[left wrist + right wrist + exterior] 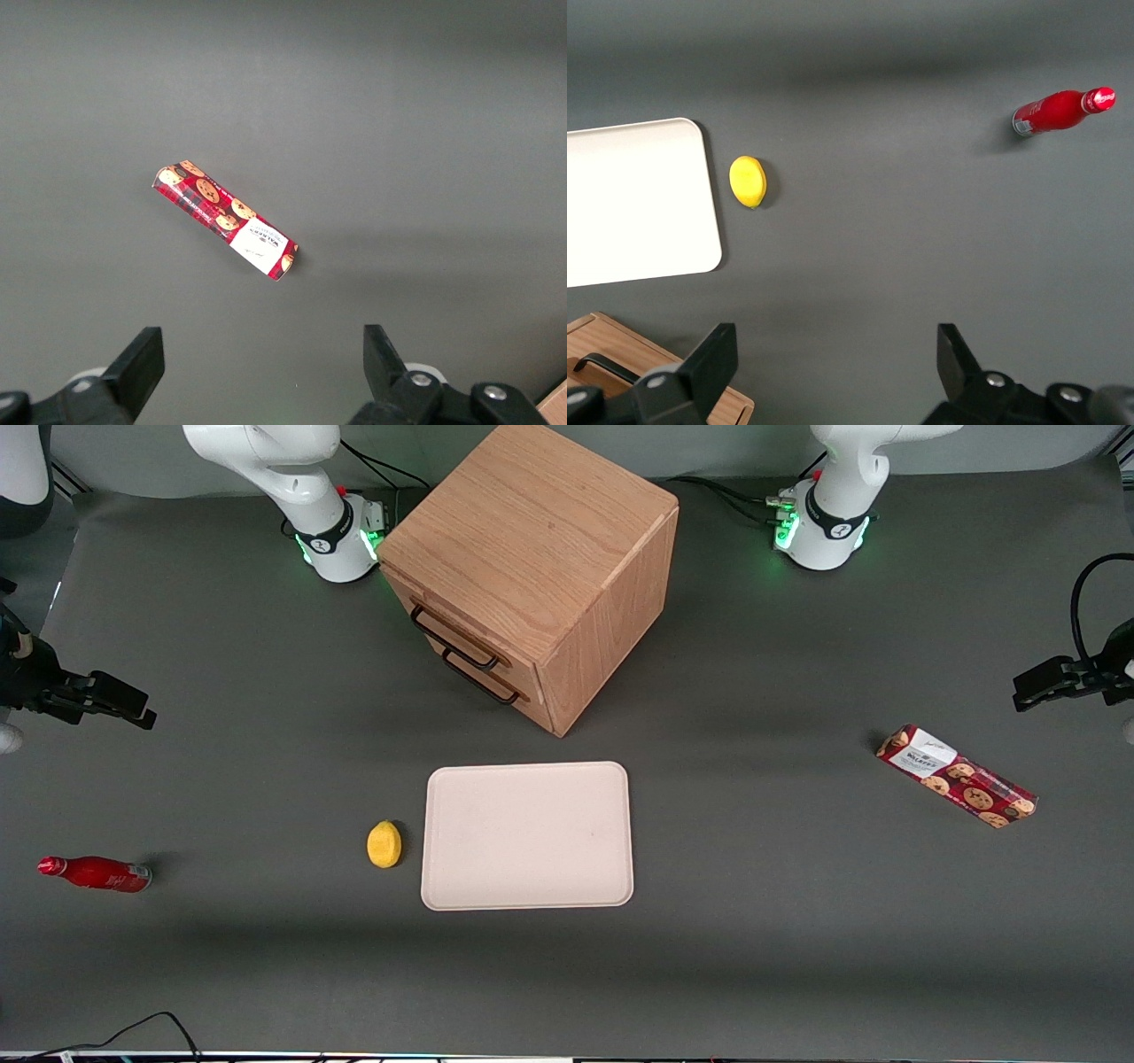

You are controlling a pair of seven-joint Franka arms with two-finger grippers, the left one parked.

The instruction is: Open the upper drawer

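Jaws apart and holding nothing, my gripper (833, 372) hangs high over bare grey table (762, 921) at my end of it, well clear of everything. From my wrist camera both black fingers (709, 359) show spread wide, with only mat between them.

Well apart from the gripper, the oak cabinet (532, 558) stands on the table between the two arm bases, turned so that its front faces toward my end and the front camera. At the top of that front sits the upper drawer (443, 622), shut flush with the cabinet, its thin black bar handle (452, 640) untouched. Just below it is the lower drawer (492, 677), also shut. My wrist camera catches only a corner of the cabinet and a stretch of one black handle, close to one of my fingers in the frame; I cannot tell which drawer that handle belongs to.

Nearer the front camera than the cabinet lies a pale tray (527, 834), with a lemon (384, 843) just beside it, not touching. A red bottle (96, 873) lies on its side farther toward my end. A red cookie pack (957, 776) lies toward the parked arm's end.
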